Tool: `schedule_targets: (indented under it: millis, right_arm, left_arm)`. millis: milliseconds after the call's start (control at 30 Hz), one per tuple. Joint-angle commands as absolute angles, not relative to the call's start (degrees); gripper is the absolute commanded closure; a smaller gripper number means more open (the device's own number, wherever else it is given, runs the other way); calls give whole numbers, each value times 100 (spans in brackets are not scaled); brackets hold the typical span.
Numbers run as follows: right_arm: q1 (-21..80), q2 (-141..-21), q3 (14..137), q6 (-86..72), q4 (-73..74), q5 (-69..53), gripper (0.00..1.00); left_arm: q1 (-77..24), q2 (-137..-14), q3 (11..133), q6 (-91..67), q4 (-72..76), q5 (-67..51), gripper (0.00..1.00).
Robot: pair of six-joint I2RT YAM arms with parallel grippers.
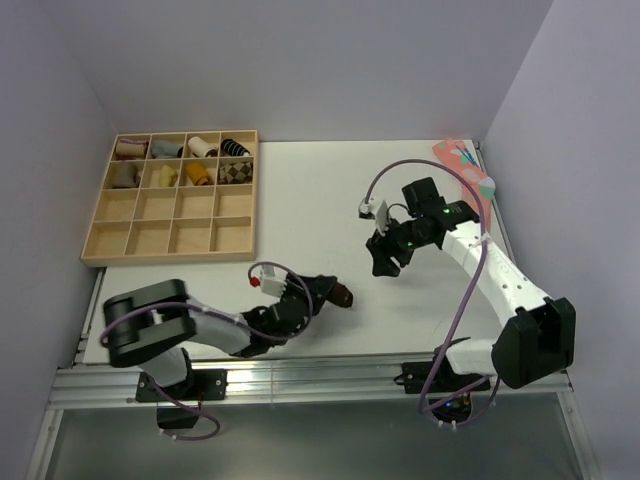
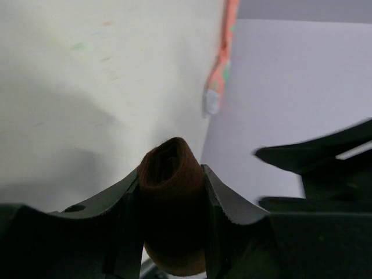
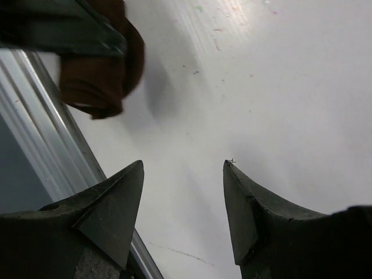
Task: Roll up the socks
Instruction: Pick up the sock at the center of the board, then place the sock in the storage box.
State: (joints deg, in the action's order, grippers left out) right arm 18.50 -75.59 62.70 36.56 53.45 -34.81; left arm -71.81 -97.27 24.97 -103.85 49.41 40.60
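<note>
The left gripper is clenched on the dark brown sock, a tight roll wedged between its fingers at lower centre of the left wrist view, open end facing out (squeezing across the roll likely stops the layers springing loose). In the top view the roll sits at lower middle of the frame, low over the worktop; whether it touches is unclear. The right gripper, at centre right, is released and empty, apart from the roll, probably to give it room. The wooden tray at upper left, already holding bundles, looks the likely destination. A pink sock lies at upper right.
</note>
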Motion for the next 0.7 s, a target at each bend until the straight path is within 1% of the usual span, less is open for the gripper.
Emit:
schedule_targets:
  millis: [0,33,67,100,133,167,200,267,300,367,400,433,500,533,567,667]
  right_arm:
    - [1644,-7172,6486,3568,5440,-3129,36]
    - [1635,-7076,6478,3568,5440,-3094,36]
    - [1609,-7049,6469,3577,5432,-3042,36]
    - [1600,-7023,6451,3568,5397,-2945,36]
    - [1591,-7031,6495,3568,5405,-2901,36]
    - [1582,-7083,6547,3603,5440,-2892,36]
    - [1565,-7101,6652,3621,5519,-2935,36]
    - [1477,-7111,6732,3647,5589,-2979,36]
    - [1450,-7102,6776,3665,5599,-2962,36]
    - [1424,-7110,6820,3682,5607,-2962,36]
    - [1424,-7128,6838,3700,5642,-2979,36]
    - [1424,-7128,6838,3718,5651,-3032,36]
    - [1424,-7119,6786,3744,5616,-3058,36]
    - [1424,-7102,6776,3744,5590,-3067,36]
    - [1415,-7093,6750,3753,5572,-3085,36]
    - [1415,-7084,6715,3779,5537,-3172,36]
  left_arm:
    - [-6717,-8466,2601,-9125,4396,3798,100]
    - [-6567,-7977,2610,-8993,4177,3675,100]
    - [-6357,-7754,2602,-8626,4018,3509,100]
    - [-6111,-7552,2628,-8439,3912,3011,100]
    - [-5552,-7193,2671,-8255,3781,2780,100]
    - [-5241,-7042,2733,-7940,3605,2569,100]
    - [-4673,-6910,2907,-7771,3203,2044,100]
    - [-4081,-6575,3102,-7333,2823,1524,100]
    - [-3513,-6505,3311,-7208,2412,964,100]
    - [-2921,-6329,3419,-6936,2180,346,100]
    - [-2640,-6319,3515,-6839,2154,56,100]
    - [-2071,-6328,3594,-6794,1884,-495,100]
    - [-1610,-6372,3691,-6593,1950,-938,100]
    - [-1208,-6572,3752,-6540,2056,-1367,100]
    - [-1030,-6722,3814,-6487,2187,-1597,100]
    - [-765,-7443,4218,-6486,2249,-1600,100]
